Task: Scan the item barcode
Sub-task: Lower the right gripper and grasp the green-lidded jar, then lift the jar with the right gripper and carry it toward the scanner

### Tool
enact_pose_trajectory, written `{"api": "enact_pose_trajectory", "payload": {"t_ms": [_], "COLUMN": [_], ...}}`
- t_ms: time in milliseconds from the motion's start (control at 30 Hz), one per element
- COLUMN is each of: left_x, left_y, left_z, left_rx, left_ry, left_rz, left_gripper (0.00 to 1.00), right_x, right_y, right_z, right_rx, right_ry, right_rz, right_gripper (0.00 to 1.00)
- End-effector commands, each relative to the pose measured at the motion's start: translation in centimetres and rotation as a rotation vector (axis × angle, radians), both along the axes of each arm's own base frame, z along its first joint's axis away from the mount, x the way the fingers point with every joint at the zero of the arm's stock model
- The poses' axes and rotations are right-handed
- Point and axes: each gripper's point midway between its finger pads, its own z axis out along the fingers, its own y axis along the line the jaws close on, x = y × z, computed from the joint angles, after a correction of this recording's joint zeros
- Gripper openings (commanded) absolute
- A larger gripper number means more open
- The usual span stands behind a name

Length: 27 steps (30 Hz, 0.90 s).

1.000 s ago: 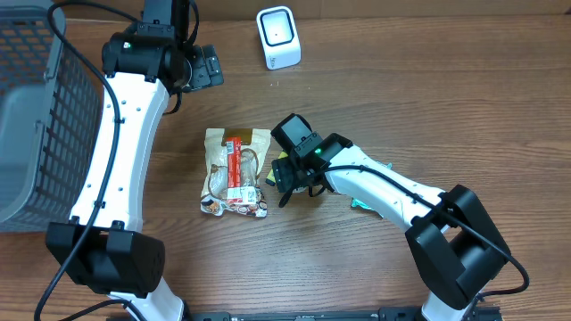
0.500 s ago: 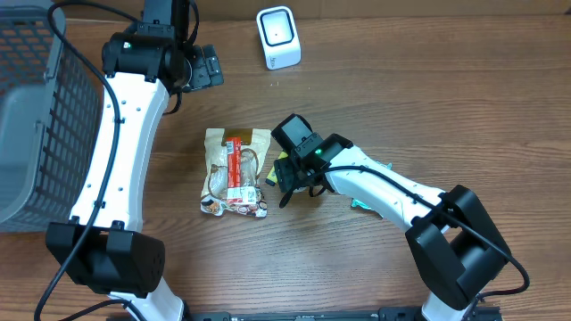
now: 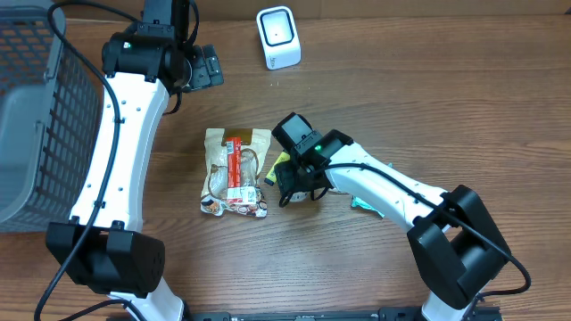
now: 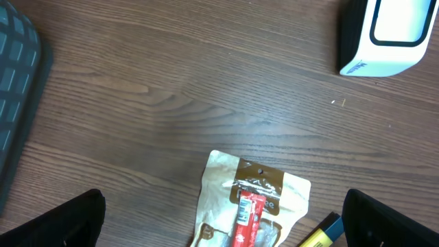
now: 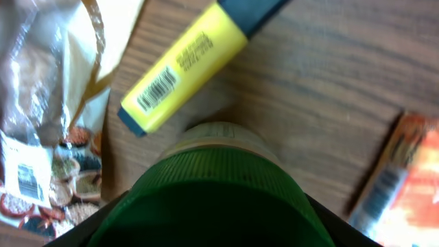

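Two arms work over one wooden table [image 3: 446, 107]. The left gripper [image 3: 203, 67] hangs at the far side of the table, between the one grey mesh basket [image 3: 53, 116] and the one white barcode scanner [image 3: 277, 36]. Its wrist view shows its two dark fingers [image 4: 68, 219] spread wide at the frame's lower corners, with nothing between them.

The right gripper [image 3: 290, 178] is down at mid-table, just beside the right edge of the one snack bag [image 3: 236, 171], which lies flat with a red stick pack on top of it. In the right wrist view one green-capped container [image 5: 219, 192] with a cream neck fills the lower middle. A dark finger stands at either side of it. The fingers have closed on the container. The overhead view hides the container under the gripper.

One yellow highlighter [image 5: 185, 65] with a dark blue cap lies on the wood just beyond the container, close to the bag's edge. One barcode shows on the highlighter's barrel and a second on the bag's white label [image 5: 27, 178]. One flat orange packet [image 5: 405, 178] lies to the other side, partly under the right forearm and too blurred to read. The scanner stands well apart from all these items.
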Motion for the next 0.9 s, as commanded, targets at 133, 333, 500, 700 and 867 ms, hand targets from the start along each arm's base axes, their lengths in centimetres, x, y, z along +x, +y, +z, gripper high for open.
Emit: {"api": "enact_pose_trajectory", "payload": {"t_ms": [133,333,500,700,867], "left_x": [-0.1,-0.1,-0.1,-0.1,-0.1], "left_y": [0.0,0.0,0.0,0.0,0.0], "left_z": [1.9,1.9,1.9,1.9,1.9], "left_rx": [0.006,0.006,0.006,0.006,0.006], "left_ry": [-0.047,-0.046,-0.047,-0.046,-0.046], "left_rz": [-0.012,-0.012,-0.012,-0.012,-0.012], "left_gripper": [1.0,1.0,1.0,1.0,1.0], "right_x": [0.9,0.5,-0.2,-0.3,-1.0], "right_y": [0.8,-0.7,-2.4,-4.9,-4.8], "right_z": [6.1,10.1,13.2,13.9,14.7], "right_rx": [0.175,0.448,0.705,0.759,0.8], "right_ry": [0.03,0.215,0.41,0.463,0.511], "right_rz": [-0.043,-0.117,-0.165,-0.209,-0.217], "right_gripper": [0.34,0.15,0.04,0.04,0.04]}}
